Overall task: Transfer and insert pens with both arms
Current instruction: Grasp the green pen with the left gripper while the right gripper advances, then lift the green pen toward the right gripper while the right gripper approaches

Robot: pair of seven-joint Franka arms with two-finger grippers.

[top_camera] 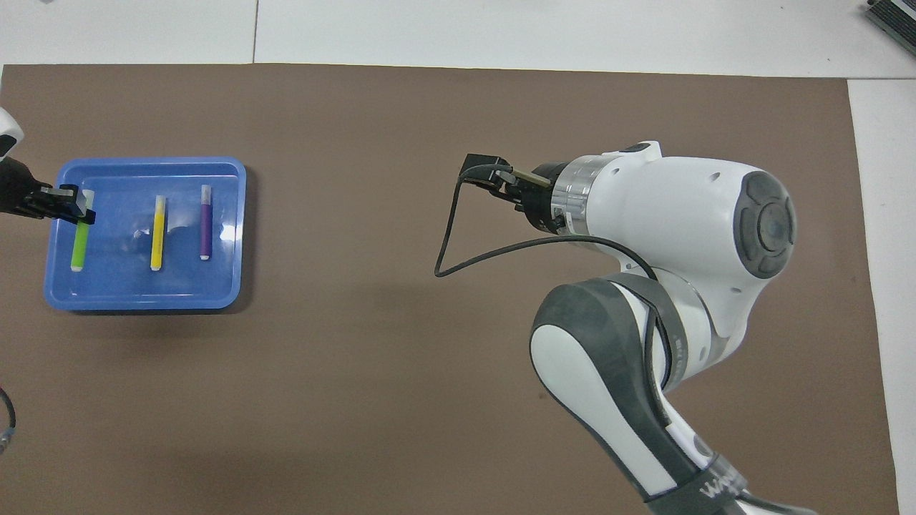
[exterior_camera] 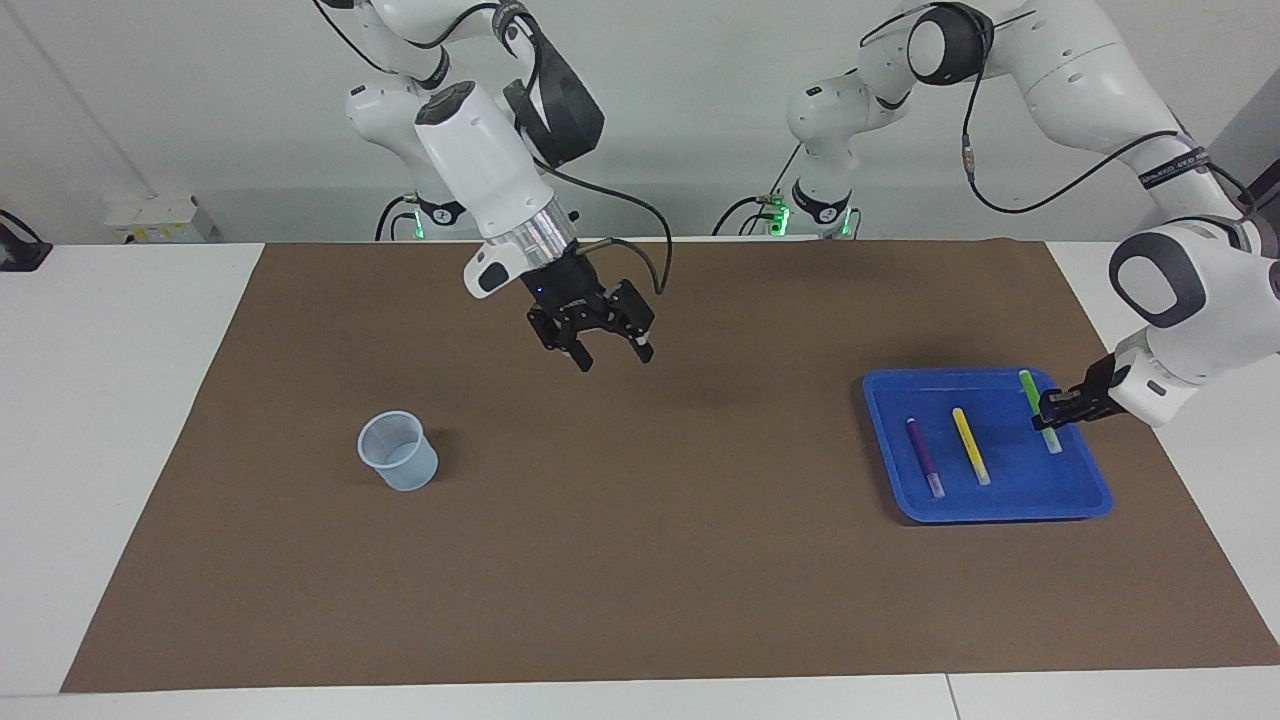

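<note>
My left gripper (exterior_camera: pixel 1050 412) (top_camera: pixel 71 209) is shut on the green pen (exterior_camera: pixel 1027 388) (top_camera: pixel 77 247) and holds it, slightly tilted, just above the blue tray (exterior_camera: pixel 1000 507) (top_camera: pixel 143 300), over the tray's edge at the left arm's end. The yellow pen (exterior_camera: pixel 970 445) (top_camera: pixel 157 236) and the purple pen (exterior_camera: pixel 924 457) (top_camera: pixel 205 225) lie side by side in the tray. My right gripper (exterior_camera: pixel 612 355) hangs open and empty over the middle of the brown mat. In the overhead view its fingers stick out to the left of the wrist.
A translucent bluish cup (exterior_camera: pixel 398 451) stands upright on the mat toward the right arm's end; the right arm hides it in the overhead view. A black cable (top_camera: pixel 447 243) loops from the right wrist. White table borders the mat.
</note>
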